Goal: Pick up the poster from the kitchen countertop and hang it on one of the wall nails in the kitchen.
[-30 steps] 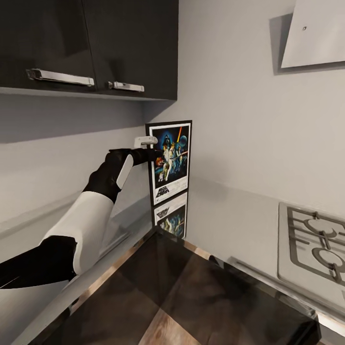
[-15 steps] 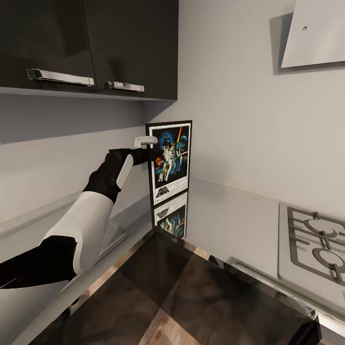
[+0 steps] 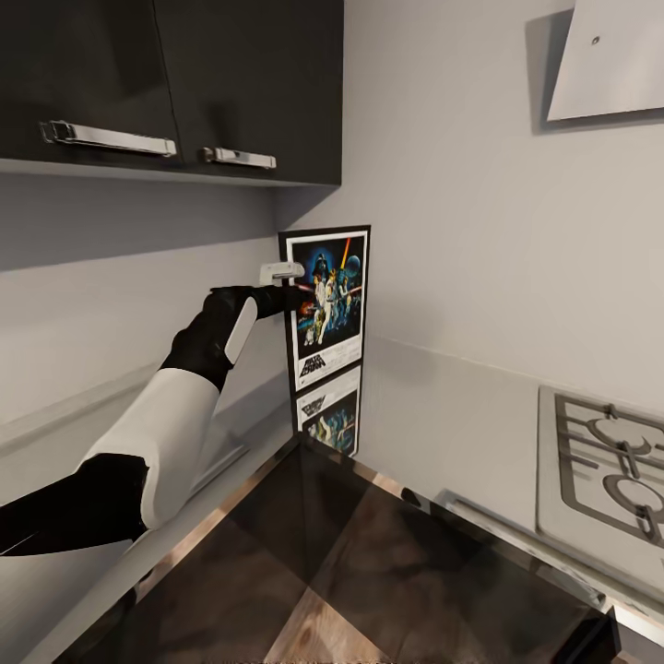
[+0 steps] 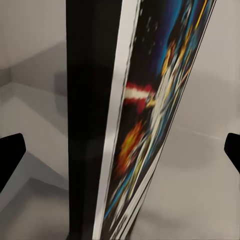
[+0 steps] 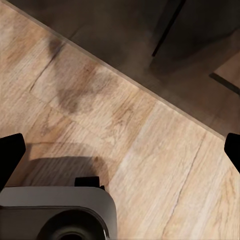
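One arm reaches from the left, and its left end effector (image 3: 293, 297) is at the left edge of the poster (image 3: 327, 300). Its fingers (image 4: 11, 155) are spread wide on either side of that thin edge, not squeezing yet. The poster stands upright in the back corner of the counter (image 3: 443, 424). If the fingers close crooked, the poster could tip and fall flat. Since a moment ago the camera has tilted a little; the arm has stayed put. The right end effector (image 5: 120, 155) hangs spread over the wooden floor (image 5: 150, 140).

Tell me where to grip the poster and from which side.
Grip the poster's left long edge, around mid-height, coming from the left arm's side. It stands upright and thin in the counter corner, so that edge shows end-on in the wrist view, between the left gripper's wide-apart fingertips. Pinching across the thickness looks most workable.
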### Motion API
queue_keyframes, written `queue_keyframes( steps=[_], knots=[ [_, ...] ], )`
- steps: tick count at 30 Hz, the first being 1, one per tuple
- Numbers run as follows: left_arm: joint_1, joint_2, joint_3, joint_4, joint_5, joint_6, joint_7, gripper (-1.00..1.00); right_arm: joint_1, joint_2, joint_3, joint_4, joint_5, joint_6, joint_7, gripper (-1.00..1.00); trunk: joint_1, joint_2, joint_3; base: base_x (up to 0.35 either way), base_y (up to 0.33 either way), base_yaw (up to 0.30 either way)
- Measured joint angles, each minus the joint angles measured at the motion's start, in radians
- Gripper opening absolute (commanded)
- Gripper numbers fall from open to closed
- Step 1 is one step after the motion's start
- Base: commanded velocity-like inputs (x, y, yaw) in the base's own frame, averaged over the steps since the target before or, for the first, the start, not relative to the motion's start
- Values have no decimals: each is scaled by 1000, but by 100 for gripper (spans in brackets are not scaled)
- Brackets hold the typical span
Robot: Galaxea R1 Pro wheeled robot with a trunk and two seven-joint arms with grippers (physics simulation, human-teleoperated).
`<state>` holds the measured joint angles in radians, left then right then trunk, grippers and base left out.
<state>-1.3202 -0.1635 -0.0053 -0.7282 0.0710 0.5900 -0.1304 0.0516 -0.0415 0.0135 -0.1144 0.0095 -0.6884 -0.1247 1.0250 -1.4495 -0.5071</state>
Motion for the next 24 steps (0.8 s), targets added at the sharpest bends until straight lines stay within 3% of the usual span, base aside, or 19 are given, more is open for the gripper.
queue_keyframes(
  steps=[14,24],
  knots=[
    [-3,-2,-2,4,-1,5,1,100,0,0,0,0,0,0,0,100,0,0,-22,0,0,0],
    [-91,-3,-2,79,-1,7,2,100,0,-1,-1,0,0,0,-1,100,0,0,-36,0,0,0]
  ],
)
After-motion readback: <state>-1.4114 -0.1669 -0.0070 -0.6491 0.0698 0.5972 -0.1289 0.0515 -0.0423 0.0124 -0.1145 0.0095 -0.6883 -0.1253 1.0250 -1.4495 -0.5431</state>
